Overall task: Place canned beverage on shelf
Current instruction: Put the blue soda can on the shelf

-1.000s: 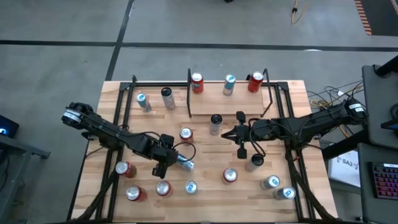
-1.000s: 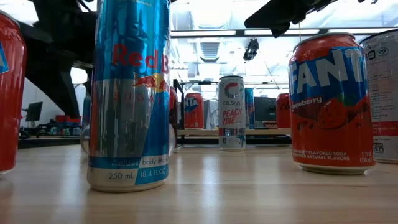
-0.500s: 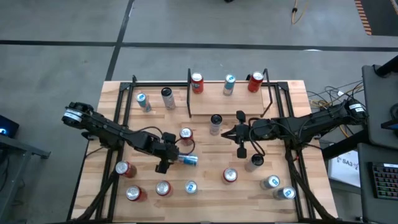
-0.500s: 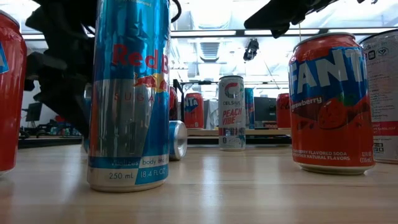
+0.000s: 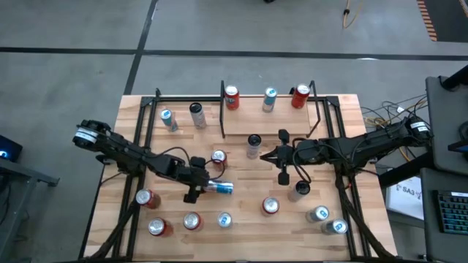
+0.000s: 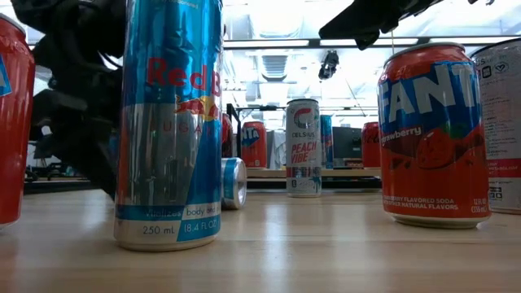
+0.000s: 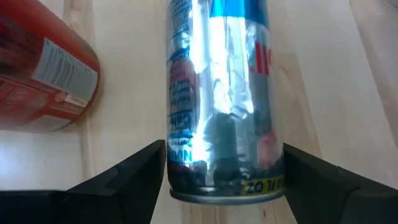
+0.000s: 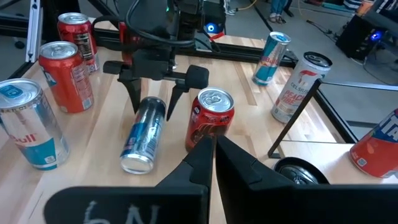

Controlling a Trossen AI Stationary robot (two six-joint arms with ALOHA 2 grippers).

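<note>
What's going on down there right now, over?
Left claw open, straddling the toppled blue can on the table. Right claw shut, idle beside the shelf. Upright red can stands between the blue can and the shelf.

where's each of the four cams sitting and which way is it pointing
High view: above the table, looking straight down; both arms show, left gripper astride the lying blue can.
Low view: at tabletop height, looking level across; dark arm parts show.
Left wrist view: on the left arm, looking past its fingers at that can.
Right wrist view: on the right arm, past its shut right gripper, facing the left gripper.
Shared: the lying blue can appears in all four.
</note>
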